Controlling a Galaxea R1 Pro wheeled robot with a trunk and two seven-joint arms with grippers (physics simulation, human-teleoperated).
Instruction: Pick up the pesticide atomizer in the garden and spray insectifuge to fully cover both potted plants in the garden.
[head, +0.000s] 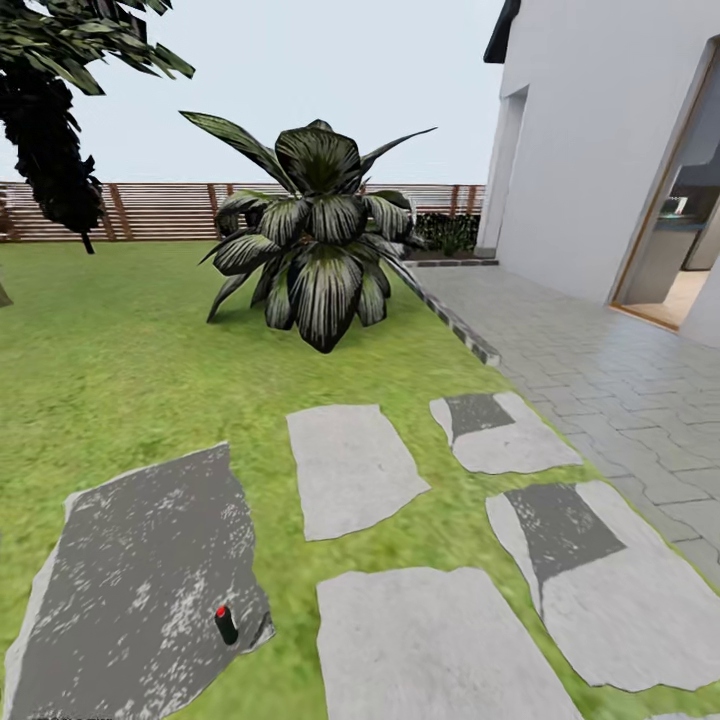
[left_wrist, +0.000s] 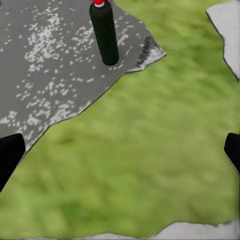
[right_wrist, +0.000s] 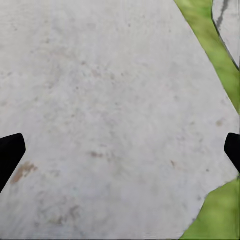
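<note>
The pesticide atomizer (head: 226, 624), a dark slim bottle with a red cap, stands upright near the edge of a dark grey stone paver (head: 140, 580) in the garden lawn (head: 120, 350). In the left wrist view the atomizer (left_wrist: 104, 32) is ahead of my left gripper (left_wrist: 120, 152), which hangs open over grass with nothing between its fingertips (left_wrist: 10, 155). My right gripper (right_wrist: 120, 152) is open too, above a pale stone paver (right_wrist: 110, 100). The potted plants are out of view.
A big dark bush (head: 320, 230) with broad striped leaves grows mid-lawn. A dark leafy tree stands at the far left before a slatted wooden fence (head: 150, 210). Pale pavers (head: 350, 465) lie ahead. To the right are a tiled patio (head: 600, 360), a white house wall (head: 600, 150) and a doorway (head: 680, 260).
</note>
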